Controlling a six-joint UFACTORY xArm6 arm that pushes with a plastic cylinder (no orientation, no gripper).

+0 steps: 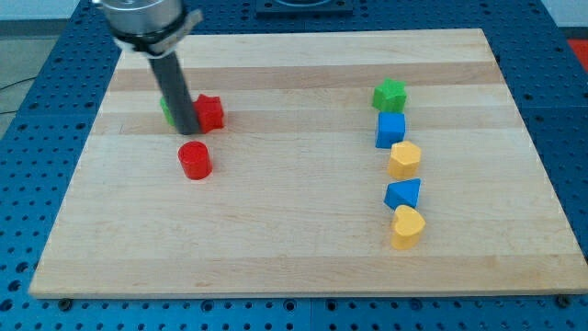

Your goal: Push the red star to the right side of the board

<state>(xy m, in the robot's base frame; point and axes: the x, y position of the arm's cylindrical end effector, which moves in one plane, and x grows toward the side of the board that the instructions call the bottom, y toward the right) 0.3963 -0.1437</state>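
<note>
The red star (211, 112) lies on the wooden board (294, 230) in the upper left part. My tip (186, 131) stands right at the star's left edge, seemingly touching it. A green block (167, 110) is mostly hidden behind the rod, on its left. A red cylinder (195, 160) sits just below my tip, apart from it.
A column of blocks stands on the view's right: a green star (390, 94), a blue cube (390, 129), a yellow hexagon (404, 159), a blue triangle-like block (403, 194) and a yellow block (408, 226). The board's right edge lies beyond them.
</note>
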